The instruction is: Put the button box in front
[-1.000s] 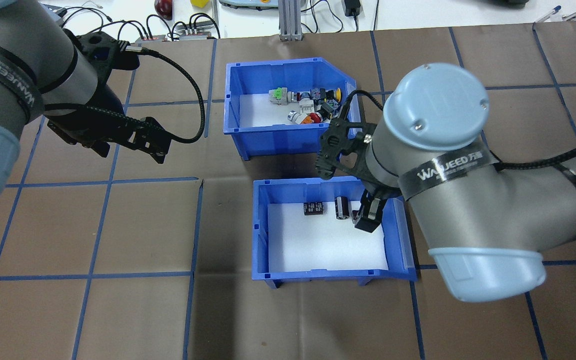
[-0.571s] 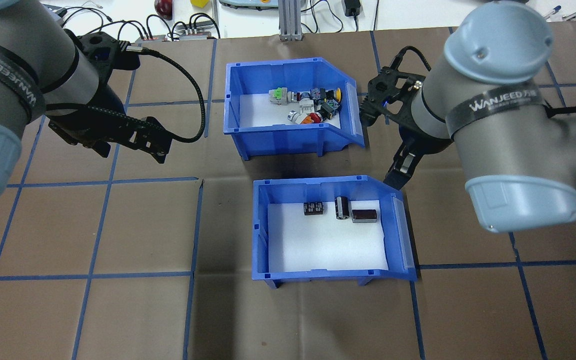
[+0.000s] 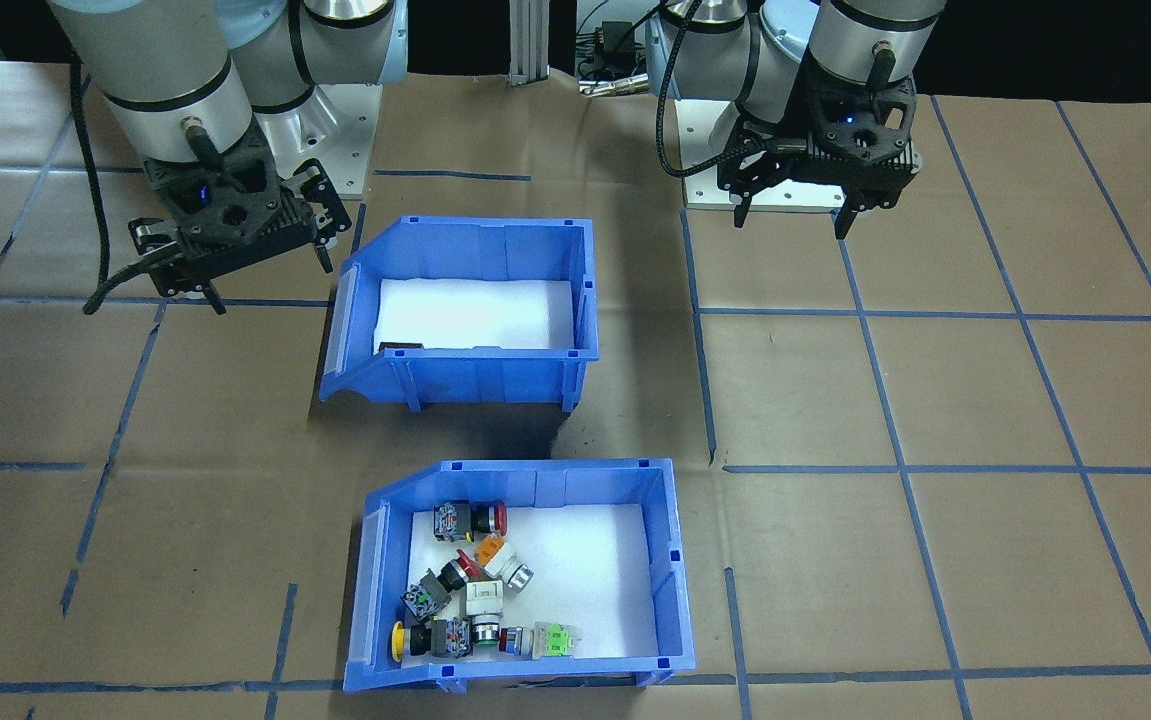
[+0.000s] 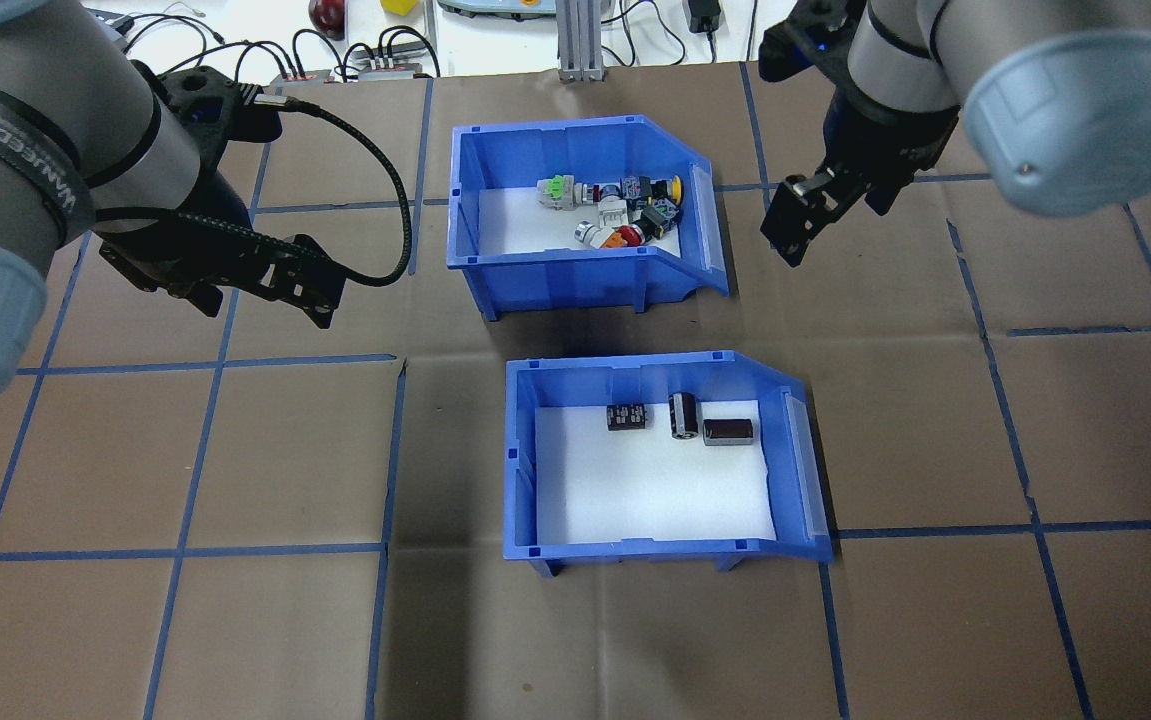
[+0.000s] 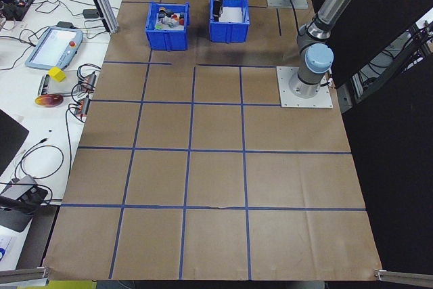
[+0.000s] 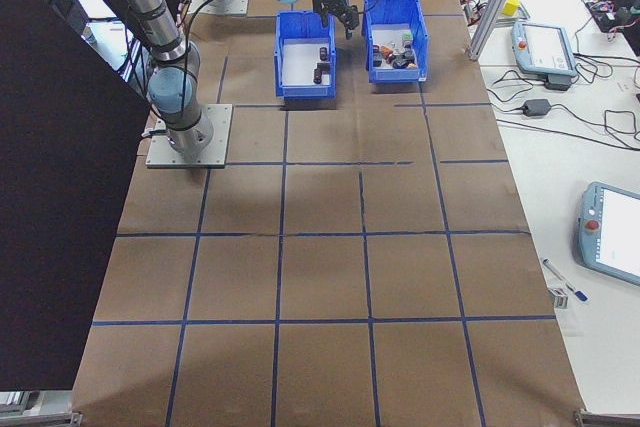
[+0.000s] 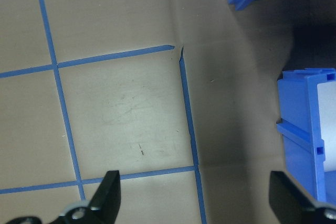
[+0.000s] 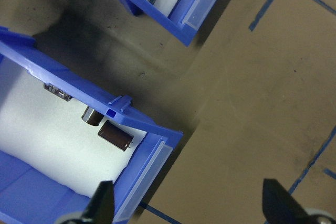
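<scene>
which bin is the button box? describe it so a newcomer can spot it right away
On the brown paper-covered table two blue bins sit one behind the other. The button box is the one farther from the robot's base. Its white liner holds a heap of multicoloured push-buttons, whereas the near bin holds only a few dark cylinders.
</scene>
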You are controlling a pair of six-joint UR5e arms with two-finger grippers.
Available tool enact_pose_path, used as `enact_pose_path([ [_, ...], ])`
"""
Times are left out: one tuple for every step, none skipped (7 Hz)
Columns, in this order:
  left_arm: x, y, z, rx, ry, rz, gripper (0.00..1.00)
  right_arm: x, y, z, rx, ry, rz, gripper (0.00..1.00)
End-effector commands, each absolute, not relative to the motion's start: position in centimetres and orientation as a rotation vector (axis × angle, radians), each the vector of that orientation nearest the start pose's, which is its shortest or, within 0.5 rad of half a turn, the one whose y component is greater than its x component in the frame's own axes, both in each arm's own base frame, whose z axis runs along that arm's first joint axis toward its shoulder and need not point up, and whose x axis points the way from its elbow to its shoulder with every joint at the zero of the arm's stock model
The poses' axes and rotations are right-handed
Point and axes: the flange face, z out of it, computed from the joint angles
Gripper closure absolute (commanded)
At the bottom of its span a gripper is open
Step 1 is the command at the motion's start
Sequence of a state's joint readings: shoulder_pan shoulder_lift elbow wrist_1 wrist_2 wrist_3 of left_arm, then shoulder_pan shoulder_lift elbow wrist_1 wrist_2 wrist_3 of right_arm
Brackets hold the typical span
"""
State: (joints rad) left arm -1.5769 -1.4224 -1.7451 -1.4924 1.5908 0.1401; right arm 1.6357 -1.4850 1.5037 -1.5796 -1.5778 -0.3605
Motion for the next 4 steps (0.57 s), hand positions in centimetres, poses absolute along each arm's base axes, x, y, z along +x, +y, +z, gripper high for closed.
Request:
enact_pose_path([
  [-13.4,-43.3,47.9,0.226,3.109,-0.081,0.0,16.4,-55.5,49.7,-0.352,3.124,0.078,0.0],
  [-13.4,-43.3,47.9,0.226,3.109,-0.081,0.0,14.6,-56.1,49.7,-0.18,3.141,0.056,0.0],
  [-13.4,-43.3,47.9,0.226,3.109,-0.084,0.0,12.9,-56.1,48.8,-0.069,3.144,0.094,0.0],
  [-13.4,-43.2,47.8,0.226,3.109,-0.079,0.0,12.7,-55.0,47.9,-0.059,3.151,0.088,0.0],
])
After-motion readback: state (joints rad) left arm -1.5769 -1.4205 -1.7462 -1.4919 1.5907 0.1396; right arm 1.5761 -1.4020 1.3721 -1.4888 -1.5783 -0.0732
